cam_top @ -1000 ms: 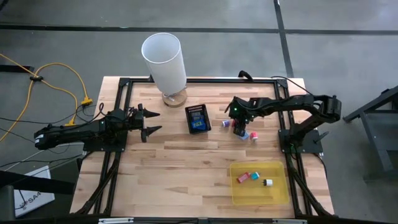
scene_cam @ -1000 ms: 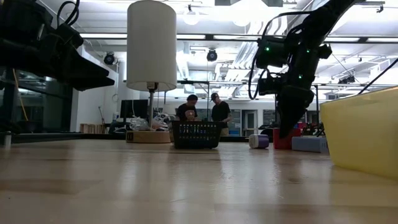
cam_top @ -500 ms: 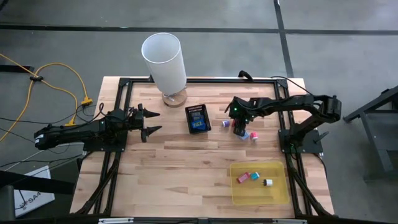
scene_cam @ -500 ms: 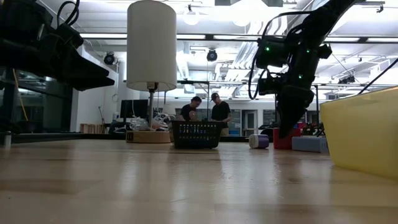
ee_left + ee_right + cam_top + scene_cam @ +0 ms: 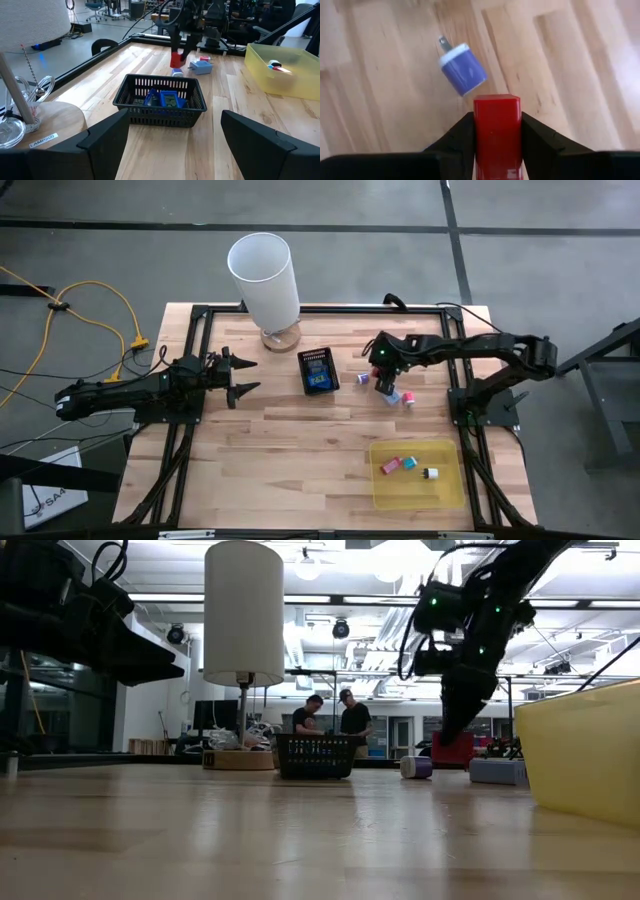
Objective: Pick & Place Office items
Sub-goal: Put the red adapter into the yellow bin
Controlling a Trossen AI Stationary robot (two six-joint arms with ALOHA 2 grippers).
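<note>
Red block [image 5: 497, 131] clamped in right gripper [image 5: 496, 135] jaws, lifted off tabletop [image 5: 290, 450] near mesh box [image 5: 318, 371]. Three pieces already in yellow tray [image 5: 445, 492]; purple piece [image 5: 463, 69], pale blue block [image 5: 201, 65] and others left out. Open path to tray. Left gripper [image 5: 240, 377] idle, jaws apart, far side.

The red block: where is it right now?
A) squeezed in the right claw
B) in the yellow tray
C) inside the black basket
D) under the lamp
A: the right wrist view shows the red block clamped between the right claw fingers, above the wood with a purple block lying beyond it.
</note>
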